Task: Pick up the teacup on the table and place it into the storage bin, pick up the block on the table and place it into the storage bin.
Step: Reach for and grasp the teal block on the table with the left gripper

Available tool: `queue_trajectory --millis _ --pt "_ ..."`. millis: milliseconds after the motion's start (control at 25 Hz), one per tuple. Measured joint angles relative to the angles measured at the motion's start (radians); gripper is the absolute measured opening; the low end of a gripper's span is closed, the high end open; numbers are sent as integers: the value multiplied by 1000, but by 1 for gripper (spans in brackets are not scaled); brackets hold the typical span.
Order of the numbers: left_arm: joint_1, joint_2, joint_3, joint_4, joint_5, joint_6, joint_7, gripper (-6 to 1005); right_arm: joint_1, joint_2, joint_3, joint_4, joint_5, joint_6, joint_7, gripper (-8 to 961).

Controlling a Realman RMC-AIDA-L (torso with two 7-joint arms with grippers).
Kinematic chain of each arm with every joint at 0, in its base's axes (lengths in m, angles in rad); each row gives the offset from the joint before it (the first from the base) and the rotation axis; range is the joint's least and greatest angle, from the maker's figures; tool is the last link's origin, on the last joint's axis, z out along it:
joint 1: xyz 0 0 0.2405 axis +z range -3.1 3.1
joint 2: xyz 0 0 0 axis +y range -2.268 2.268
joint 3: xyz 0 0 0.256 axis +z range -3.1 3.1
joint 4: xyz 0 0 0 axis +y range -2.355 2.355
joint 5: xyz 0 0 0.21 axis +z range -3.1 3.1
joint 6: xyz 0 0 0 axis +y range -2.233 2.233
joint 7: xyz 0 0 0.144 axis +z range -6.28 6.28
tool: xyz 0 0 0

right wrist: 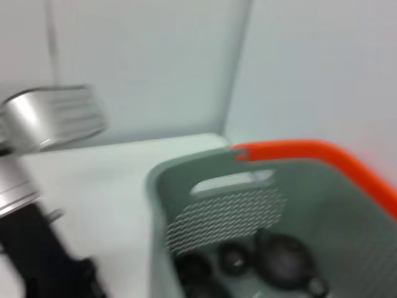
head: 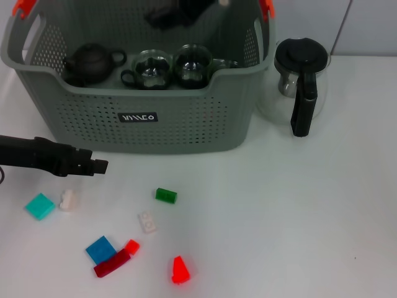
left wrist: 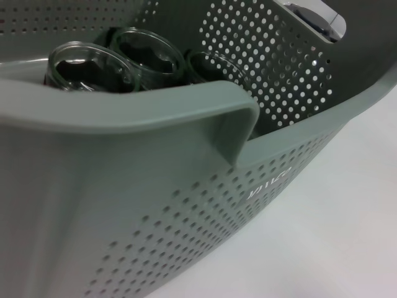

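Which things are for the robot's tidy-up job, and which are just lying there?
For the job: storage bin; glass teacups already inside it; green block and red block on the table; left hand near them; right hand above the bin.
Just there: glass jug beside the bin; dark teapot inside it.

The bin (head: 186,127) is matt grey perforated plastic. Inside it sit clear glossy glass cups (head: 152,68) and a dull dark teapot (head: 90,62). Beside the bin, the jug (head: 301,84) is shiny glass with a black plastic lid. Blocks (head: 165,195) before the bin look smooth plastic.
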Motion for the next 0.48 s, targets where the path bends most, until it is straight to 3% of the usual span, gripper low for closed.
queue_trajectory --millis 280,480 --pt "0 2 1 7 4 18 -13 570 24 2 36 -34 33 -260 10 530" --pt "-1 2 3 31 28 80 -12 570 31 4 21 -27 49 -338 27 531"
